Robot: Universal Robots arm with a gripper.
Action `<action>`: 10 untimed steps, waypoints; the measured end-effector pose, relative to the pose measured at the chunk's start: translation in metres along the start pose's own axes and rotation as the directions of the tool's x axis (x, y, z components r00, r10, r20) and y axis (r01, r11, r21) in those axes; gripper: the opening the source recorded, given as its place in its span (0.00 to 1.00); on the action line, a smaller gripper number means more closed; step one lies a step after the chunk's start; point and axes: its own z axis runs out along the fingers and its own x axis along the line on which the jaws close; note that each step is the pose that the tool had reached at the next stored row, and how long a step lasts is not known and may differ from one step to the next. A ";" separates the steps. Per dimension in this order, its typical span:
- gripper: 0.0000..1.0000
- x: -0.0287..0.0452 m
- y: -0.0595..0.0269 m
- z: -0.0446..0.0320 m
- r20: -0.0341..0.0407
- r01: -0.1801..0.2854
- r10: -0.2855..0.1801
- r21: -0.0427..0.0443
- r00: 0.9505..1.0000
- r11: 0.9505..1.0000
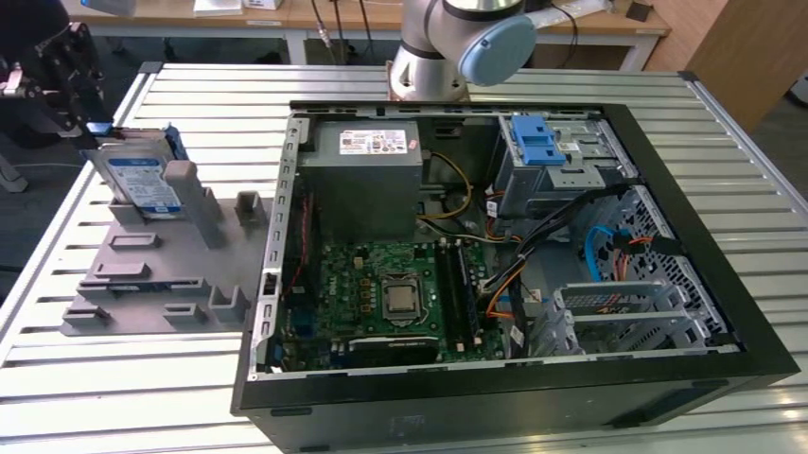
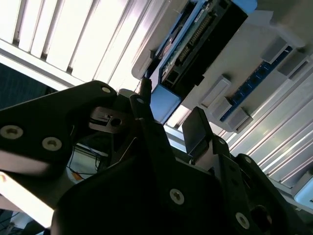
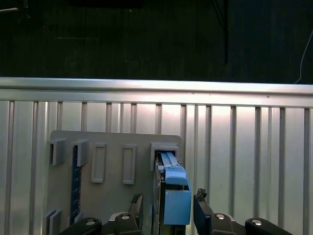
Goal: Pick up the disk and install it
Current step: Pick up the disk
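Blue-railed disk (image 1: 139,180) | upright in grey holder (image 1: 151,274) | gripper (image 3: 168,197) astride, jaws apart

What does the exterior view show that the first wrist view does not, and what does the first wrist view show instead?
Exterior view: the open computer case with its green circuit board, and the arm's base.
First wrist view: the disk seen end-on, with the open gripper straddling it, not yet shut on it.
Both: the disk standing on edge in the grey holder plate on the slatted table.
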 end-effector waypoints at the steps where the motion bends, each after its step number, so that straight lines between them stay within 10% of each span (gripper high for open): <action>1: 0.53 -0.0001 0.0000 0.0007 0.000 0.000 0.000 0.000 1.000 1.000; 10: 0.53 -0.0011 -0.0001 0.0062 0.001 0.000 0.000 0.000 1.000 1.000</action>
